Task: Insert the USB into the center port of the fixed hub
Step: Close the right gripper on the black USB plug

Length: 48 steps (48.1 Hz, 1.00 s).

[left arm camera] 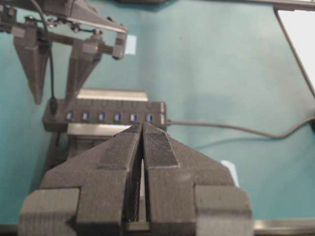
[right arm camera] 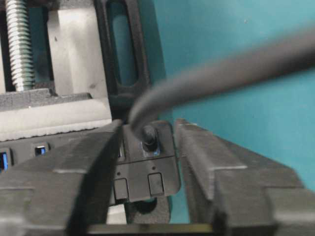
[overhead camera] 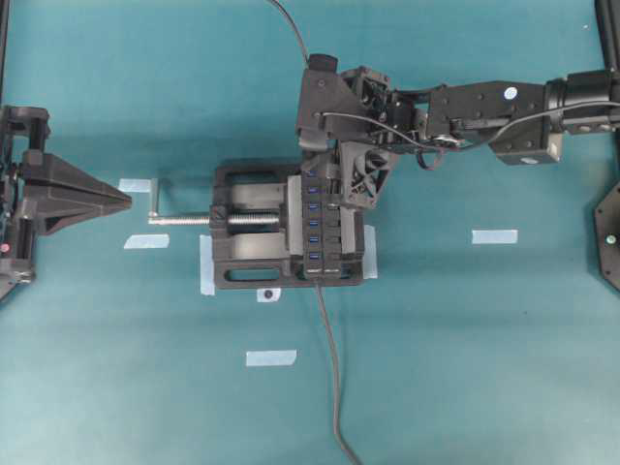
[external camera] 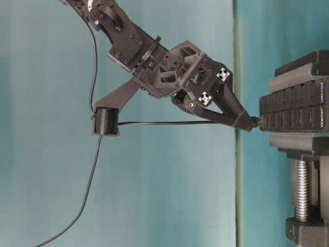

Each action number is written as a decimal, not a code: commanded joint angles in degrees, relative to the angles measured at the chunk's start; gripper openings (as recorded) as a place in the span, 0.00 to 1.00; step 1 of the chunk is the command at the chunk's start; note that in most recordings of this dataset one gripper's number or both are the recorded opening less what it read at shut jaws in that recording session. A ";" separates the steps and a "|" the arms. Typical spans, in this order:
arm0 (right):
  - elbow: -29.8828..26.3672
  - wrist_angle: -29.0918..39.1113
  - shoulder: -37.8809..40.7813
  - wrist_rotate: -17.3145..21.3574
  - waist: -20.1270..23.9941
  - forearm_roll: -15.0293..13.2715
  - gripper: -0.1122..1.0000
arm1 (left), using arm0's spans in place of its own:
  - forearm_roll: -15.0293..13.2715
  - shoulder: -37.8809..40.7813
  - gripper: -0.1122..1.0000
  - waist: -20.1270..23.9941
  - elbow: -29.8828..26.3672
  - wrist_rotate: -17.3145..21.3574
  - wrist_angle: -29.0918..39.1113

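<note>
left gripper: at the left edge of the worktop, well apart from the work. Fingers pressed together, nothing between them. Pointed at the vise; judged parked so its wrist camera looks along the port row.
bench vise: middle of the worktop, silver screw and crank sticking out toward the left edge. Tape strips at its corners, presumably to stop it sliding.
fixed hub: clamped in the vise on its right side, ports facing up, so it cannot shift under insertion force. Its own thicker cable runs off to the near edge.
center port: blue slot, fourth of seven; open, nothing in it.
USB: standing upright in the last port at the hub's far end, not the middle one. Thin cable trails up past the right gripper to the far edge.
right gripper: reaching down over the hub's far end, jaws straddling the plug with a gap showing on each side; not gripping yet.
step (judgement): closing on the plug to pull it and carry it to the middle slot.
risk (judgement): identical neighbouring slots make an off-by-one easy.
</note>
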 commanded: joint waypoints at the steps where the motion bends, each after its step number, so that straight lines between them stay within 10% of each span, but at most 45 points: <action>1: -1.32 -0.26 -0.79 -0.26 0.00 -0.09 0.49 | 0.18 0.18 0.11 0.00 -0.53 -0.26 -0.35; 16: -1.41 0.35 -1.41 0.18 0.70 0.26 0.20 | 0.18 0.18 0.11 0.09 -0.44 -0.26 -0.44; 48: -2.72 3.78 -4.13 0.35 1.05 0.35 0.19 | 0.18 0.18 0.11 0.09 -0.26 -0.26 -0.53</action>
